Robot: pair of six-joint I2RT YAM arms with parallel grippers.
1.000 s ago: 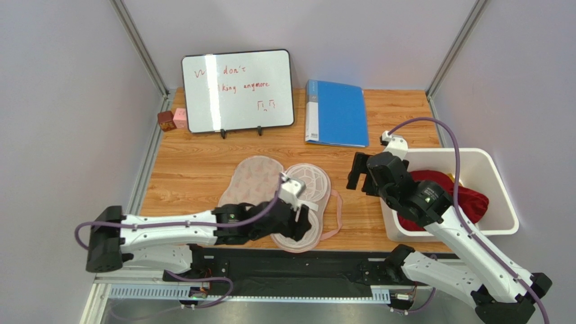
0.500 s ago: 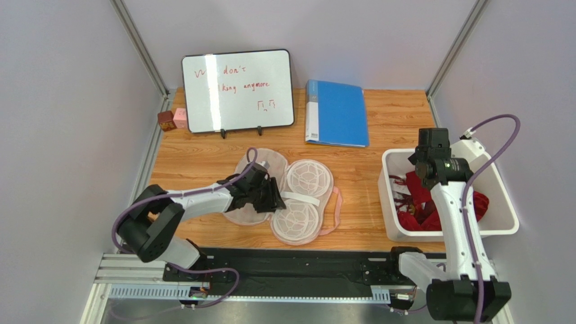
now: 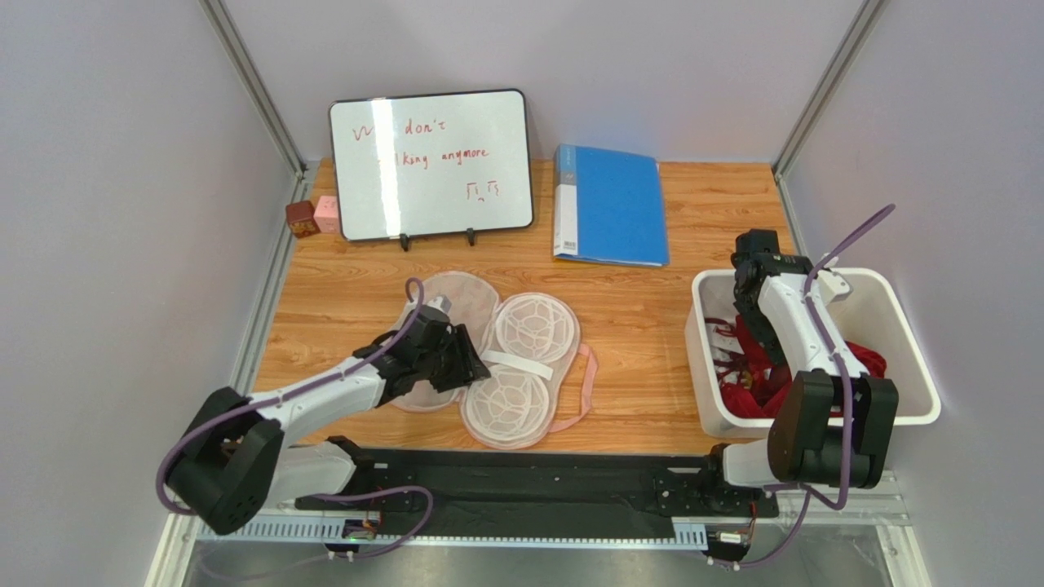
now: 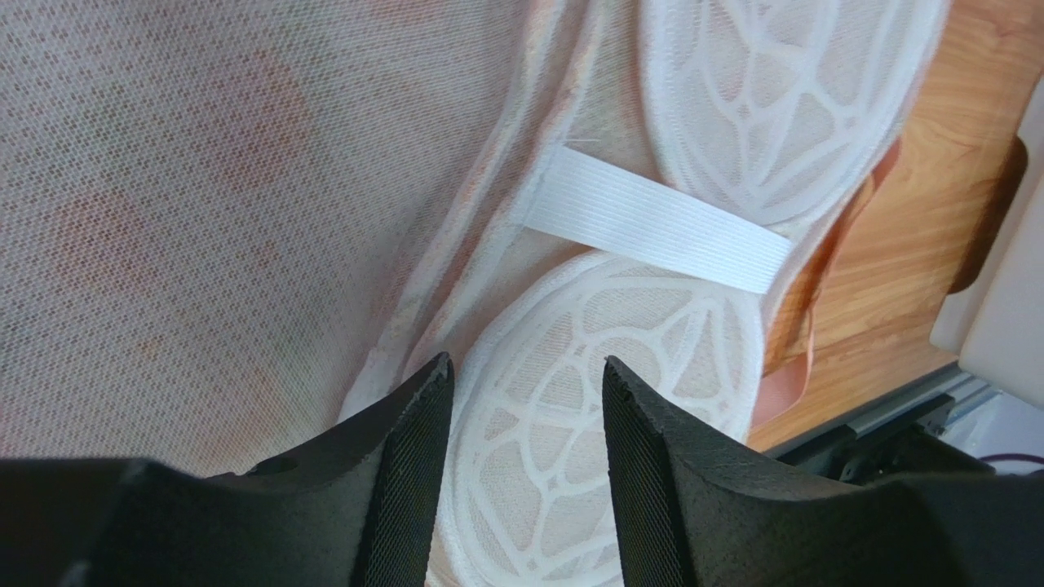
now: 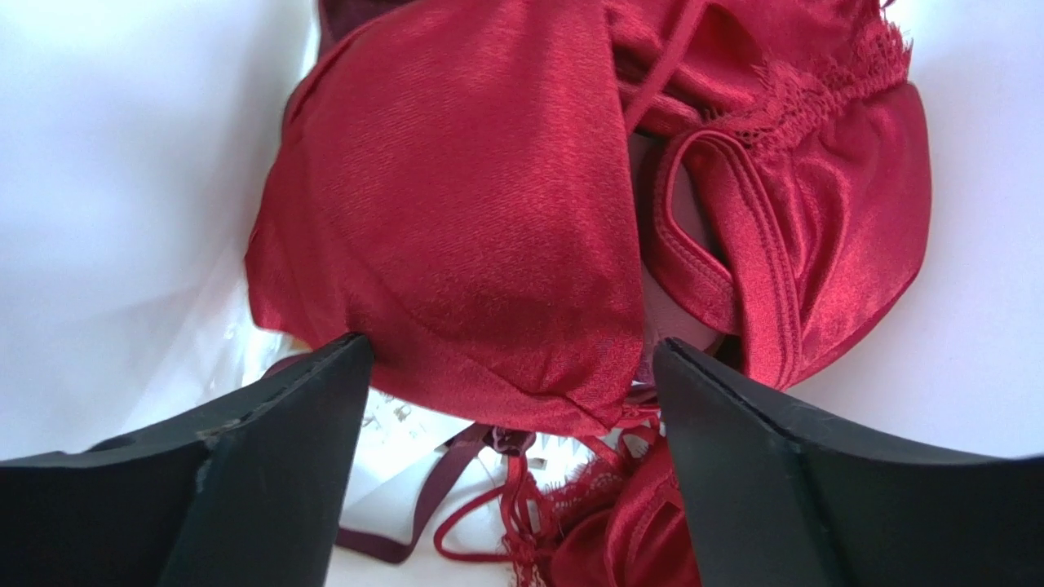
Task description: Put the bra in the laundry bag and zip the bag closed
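Dark red satin is filling the right wrist view: the bra (image 5: 466,245) is lying with one rounded cup uppermost in the white bin (image 3: 919,367) at the overhead frame's right, thin straps and lace trailing toward the bottom. It is looking light, limp and slippery, so the padded cup's rim is probably offering the surest hold. The right gripper (image 5: 509,355) is hanging released, jaws wide, straddling that cup. Centre-left, the left gripper (image 4: 525,367) is sitting partly spread on the laundry bag (image 3: 527,333), whose mesh lining and stiff white lattice discs are showing; whether it is nipping fabric, I cannot tell.
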